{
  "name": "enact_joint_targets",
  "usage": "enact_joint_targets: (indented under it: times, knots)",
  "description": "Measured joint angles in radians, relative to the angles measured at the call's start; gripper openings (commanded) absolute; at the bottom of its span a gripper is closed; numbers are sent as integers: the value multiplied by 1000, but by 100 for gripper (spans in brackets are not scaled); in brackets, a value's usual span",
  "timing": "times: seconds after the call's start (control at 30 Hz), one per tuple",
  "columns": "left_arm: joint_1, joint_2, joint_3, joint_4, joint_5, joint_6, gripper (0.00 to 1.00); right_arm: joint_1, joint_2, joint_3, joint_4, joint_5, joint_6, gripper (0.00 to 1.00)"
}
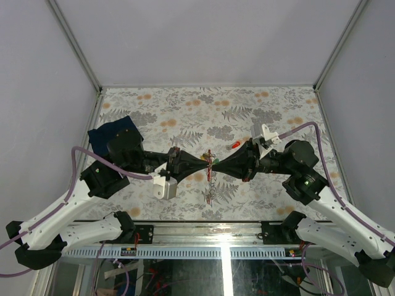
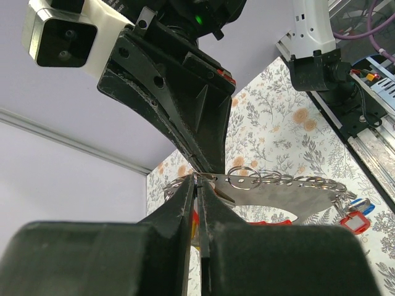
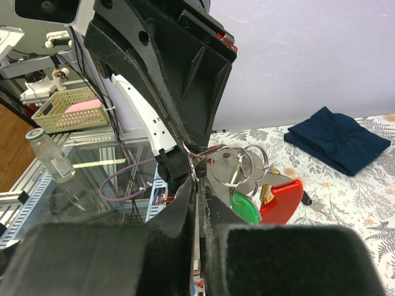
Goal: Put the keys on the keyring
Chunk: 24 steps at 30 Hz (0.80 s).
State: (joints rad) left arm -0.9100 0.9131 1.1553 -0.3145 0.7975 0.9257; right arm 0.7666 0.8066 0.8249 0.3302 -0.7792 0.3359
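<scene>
Pinch shared head-on: left claw and right claw both clenched on keyring; keys trail toward near edge.

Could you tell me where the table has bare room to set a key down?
The far strip of the table is bare, beyond the blue cloth and the red key. The middle is crowded: the left gripper and right gripper meet on the keyring, with keys hanging from it.
</scene>
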Motion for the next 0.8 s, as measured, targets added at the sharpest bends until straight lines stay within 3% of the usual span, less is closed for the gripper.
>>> enact_joint_targets:
  times: [0.8]
  knots:
    - [0,9,7,1,-20,15,0,7,-24,-53,153,80,117,0]
